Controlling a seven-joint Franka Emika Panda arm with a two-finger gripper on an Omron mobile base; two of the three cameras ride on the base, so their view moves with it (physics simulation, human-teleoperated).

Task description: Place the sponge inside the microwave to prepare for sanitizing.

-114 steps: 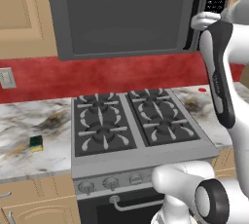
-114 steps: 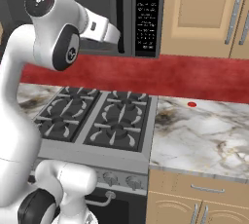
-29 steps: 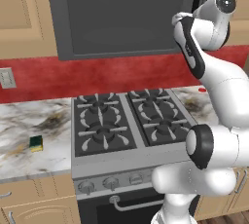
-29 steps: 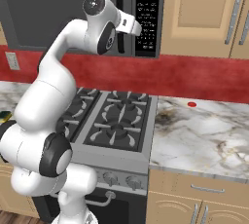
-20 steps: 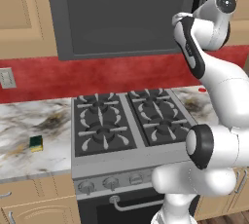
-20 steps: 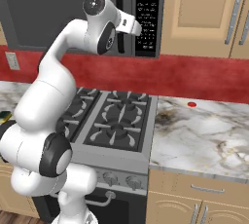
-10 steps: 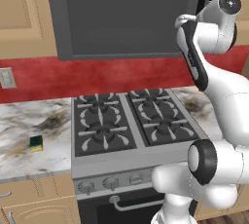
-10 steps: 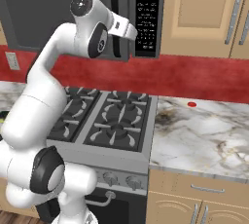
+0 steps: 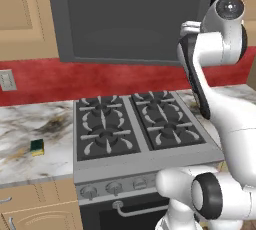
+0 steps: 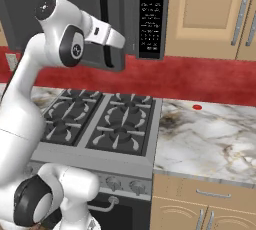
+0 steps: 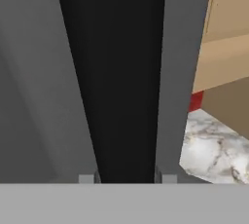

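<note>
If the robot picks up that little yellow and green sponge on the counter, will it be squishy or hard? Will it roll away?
The sponge is probably squishy and light, since it is a small block next to the stove. It likely won't roll: it lies flat on the marble counter with its green side up. A pinch might dent it a bit.

The white arm reaches high and forward, its claw clamped tight around something dark.

Microwave above stove, sponge on counter left of stove, near its front edge, gripper at microwave handle, cabinets right of microwave
</note>
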